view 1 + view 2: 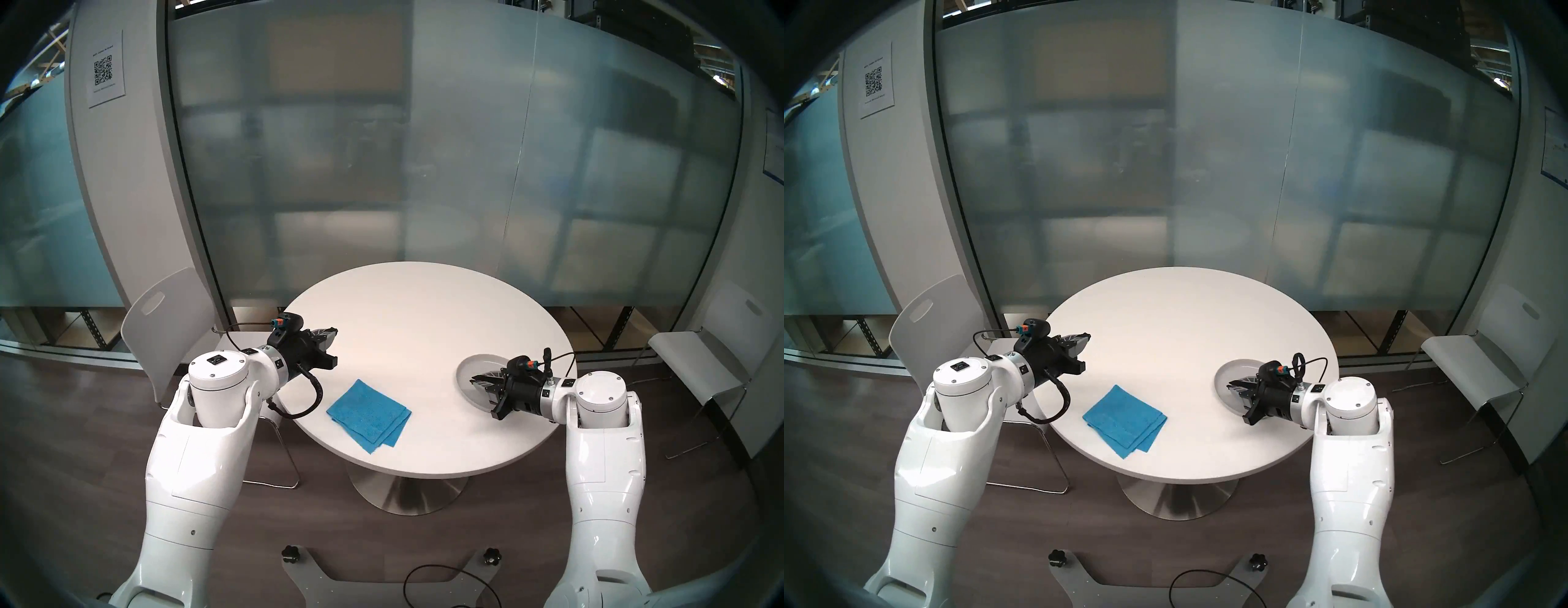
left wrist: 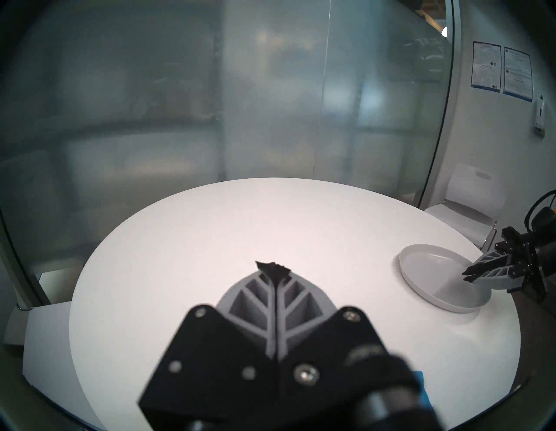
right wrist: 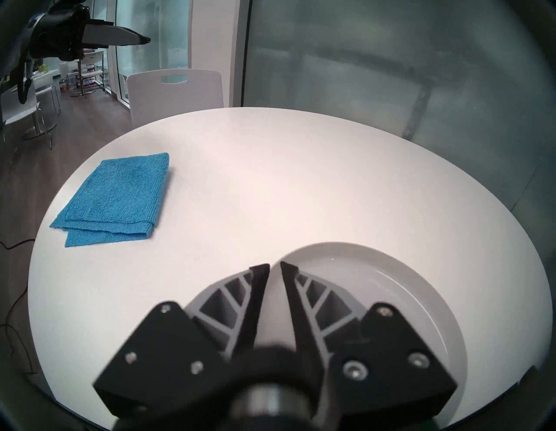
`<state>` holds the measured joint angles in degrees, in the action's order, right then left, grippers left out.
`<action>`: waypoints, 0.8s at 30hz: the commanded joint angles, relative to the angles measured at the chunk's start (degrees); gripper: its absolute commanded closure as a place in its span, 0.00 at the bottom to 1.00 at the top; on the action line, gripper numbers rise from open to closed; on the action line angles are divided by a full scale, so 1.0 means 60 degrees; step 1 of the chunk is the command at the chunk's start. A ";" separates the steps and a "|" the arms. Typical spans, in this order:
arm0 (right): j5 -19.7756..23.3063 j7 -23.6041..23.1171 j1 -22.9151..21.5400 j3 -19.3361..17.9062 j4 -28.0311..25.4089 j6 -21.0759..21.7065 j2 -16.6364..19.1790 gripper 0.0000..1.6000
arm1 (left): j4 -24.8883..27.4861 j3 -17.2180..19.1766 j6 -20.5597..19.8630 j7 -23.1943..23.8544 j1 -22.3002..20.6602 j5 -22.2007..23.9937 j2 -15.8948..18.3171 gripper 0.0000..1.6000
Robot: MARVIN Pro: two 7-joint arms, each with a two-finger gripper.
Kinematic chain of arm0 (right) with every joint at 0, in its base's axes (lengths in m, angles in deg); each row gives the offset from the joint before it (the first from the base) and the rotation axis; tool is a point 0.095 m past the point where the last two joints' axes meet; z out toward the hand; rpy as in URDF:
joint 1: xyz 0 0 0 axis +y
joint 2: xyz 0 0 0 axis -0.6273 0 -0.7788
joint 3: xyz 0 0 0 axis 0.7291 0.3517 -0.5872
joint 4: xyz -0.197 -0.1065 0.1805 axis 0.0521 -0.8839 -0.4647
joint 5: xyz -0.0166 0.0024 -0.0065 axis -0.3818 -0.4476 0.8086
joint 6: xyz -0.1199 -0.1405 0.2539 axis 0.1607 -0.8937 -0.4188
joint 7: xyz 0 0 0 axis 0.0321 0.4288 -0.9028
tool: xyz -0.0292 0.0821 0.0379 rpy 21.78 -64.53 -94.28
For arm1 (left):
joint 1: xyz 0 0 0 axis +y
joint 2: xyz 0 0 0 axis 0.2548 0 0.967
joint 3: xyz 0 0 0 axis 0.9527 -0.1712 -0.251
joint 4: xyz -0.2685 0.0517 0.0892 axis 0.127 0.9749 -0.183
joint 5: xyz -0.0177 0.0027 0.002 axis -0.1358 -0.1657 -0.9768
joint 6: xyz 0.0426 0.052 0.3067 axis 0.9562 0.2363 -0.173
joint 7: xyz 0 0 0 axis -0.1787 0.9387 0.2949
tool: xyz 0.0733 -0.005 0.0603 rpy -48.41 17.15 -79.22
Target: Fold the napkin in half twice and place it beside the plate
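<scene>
The blue napkin (image 1: pixel 369 409) (image 1: pixel 1123 420) (image 3: pixel 117 198) lies folded into a small square on the near left part of the round white table (image 1: pixel 424 305), its layered edges a little uneven. The light-grey plate (image 1: pixel 479 364) (image 1: pixel 1233 369) (image 2: pixel 433 271) (image 3: pixel 376 271) sits at the table's right edge. My left gripper (image 1: pixel 335 330) (image 1: pixel 1088 336) (image 2: pixel 272 266) hovers shut and empty over the table's left edge, behind the napkin. My right gripper (image 1: pixel 473 378) (image 1: pixel 1229 385) (image 3: pixel 274 266) hangs over the plate's near-left rim, its jaws slightly apart with nothing between them.
A white chair (image 1: pixel 165 322) stands left of the table and another (image 1: pixel 695 361) to the right. A frosted glass wall runs close behind the table. Bare tabletop separates the napkin and the plate.
</scene>
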<state>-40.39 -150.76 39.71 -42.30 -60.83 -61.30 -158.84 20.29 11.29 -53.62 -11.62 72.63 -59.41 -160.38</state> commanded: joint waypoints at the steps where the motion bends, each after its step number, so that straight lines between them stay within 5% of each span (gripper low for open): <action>1: -0.0146 0.0308 -0.0663 -0.0012 0.0538 -0.0102 0.0282 0.58 | 0.0500 0.0188 0.0141 -0.0433 0.0348 0.0222 -0.0615 1.00; 24: -0.0698 0.1089 -0.2090 0.0267 0.2803 -0.0530 0.0605 0.58 | 0.0776 0.0287 0.0125 -0.0665 0.0848 0.0476 -0.0744 1.00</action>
<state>-44.68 -146.10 32.24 -41.24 -46.14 -63.48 -155.50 22.95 12.81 -53.14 -15.82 77.58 -57.05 -164.49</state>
